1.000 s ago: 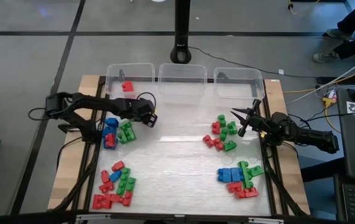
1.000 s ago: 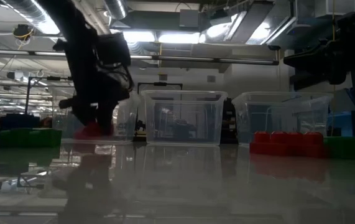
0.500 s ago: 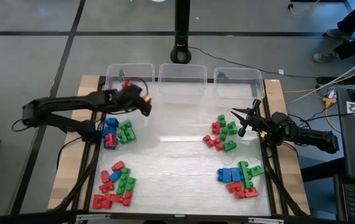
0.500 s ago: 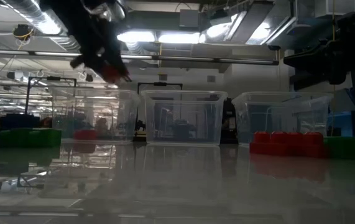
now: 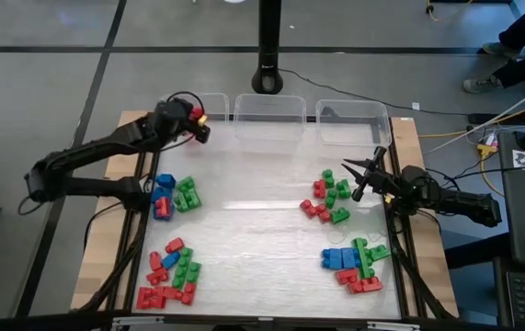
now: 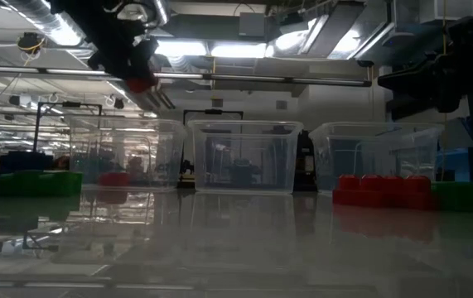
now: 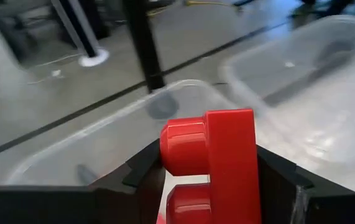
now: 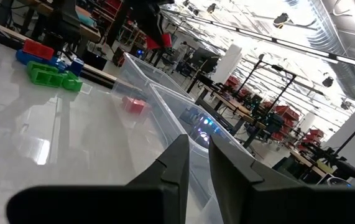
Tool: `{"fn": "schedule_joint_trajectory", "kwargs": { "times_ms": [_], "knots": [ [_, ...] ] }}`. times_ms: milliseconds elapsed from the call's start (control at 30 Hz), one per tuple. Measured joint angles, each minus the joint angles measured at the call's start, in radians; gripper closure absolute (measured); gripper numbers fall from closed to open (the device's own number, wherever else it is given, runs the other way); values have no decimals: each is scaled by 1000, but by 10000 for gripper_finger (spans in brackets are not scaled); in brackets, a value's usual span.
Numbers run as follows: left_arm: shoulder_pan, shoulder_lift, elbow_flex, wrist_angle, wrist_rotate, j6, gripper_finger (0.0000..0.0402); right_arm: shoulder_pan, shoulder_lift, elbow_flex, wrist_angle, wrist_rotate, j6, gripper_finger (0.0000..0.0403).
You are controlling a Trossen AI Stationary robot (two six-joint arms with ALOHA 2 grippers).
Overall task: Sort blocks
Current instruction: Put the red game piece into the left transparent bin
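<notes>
Gripping a red block (image 7: 217, 165), left gripper (image 5: 195, 122); block's lower half hidden; right gripper (image 5: 361, 176) slightly open.

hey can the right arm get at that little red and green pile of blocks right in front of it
Probably yes. The right gripper hangs just beside the red and green pile, nothing between them, though its fingers are only slightly open and would need to open wider. The left gripper is far off over the left bin, holding a red block.
</notes>
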Motion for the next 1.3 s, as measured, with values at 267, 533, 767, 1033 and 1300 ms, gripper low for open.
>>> {"fn": "schedule_joint_trajectory", "kwargs": {
  "times_ms": [267, 533, 767, 1033, 1300],
  "knots": [
    [71, 4, 0, 1, 0, 28, 224, 0, 0, 0, 0, 0, 0, 338],
    [97, 4, 0, -16, 0, 1, 213, 0, 0, 0, -1, 0, 0, 338],
    [97, 4, 0, -33, -8, -5, 134, 0, 0, 0, -1, 0, 0, 338],
    [95, 3, 0, -32, -19, -2, 71, 0, 0, 0, -1, 0, 0, 338],
    [65, 2, 0, -28, 37, 5, 68, 0, 0, 0, -1, -1, 0, 338]
  ]
}}
